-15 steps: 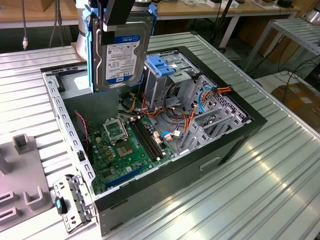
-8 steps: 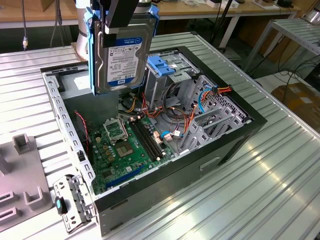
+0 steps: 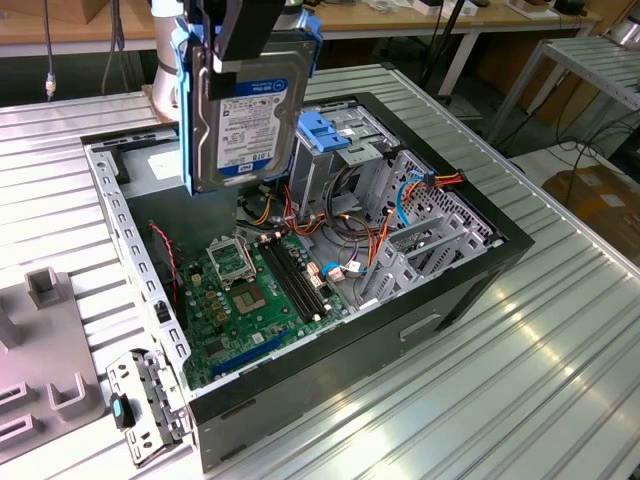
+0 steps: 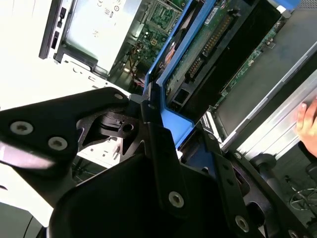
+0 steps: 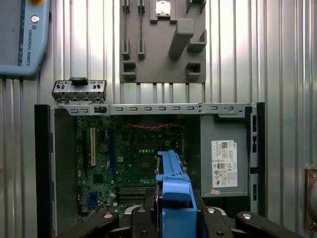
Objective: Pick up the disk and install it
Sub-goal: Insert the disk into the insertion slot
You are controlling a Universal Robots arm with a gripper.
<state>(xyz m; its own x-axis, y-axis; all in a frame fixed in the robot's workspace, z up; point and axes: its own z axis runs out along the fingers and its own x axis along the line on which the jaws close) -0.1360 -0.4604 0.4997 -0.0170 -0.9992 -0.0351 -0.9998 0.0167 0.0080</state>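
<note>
Pickup looks done: black tool [image 3: 248, 45] clamped on silvery, blue-railed hard disk [image 3: 250, 125], held upright above open black computer case [image 3: 450, 300]; installation is not yet done.

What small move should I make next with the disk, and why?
Probably carry it a little toward the exterior view's right, without lowering yet. The gripper holds the disk upright above the motherboard, while the grey drive cage with the light-blue latch stands beside it on that side, so descending here would likely meet the board.
</note>
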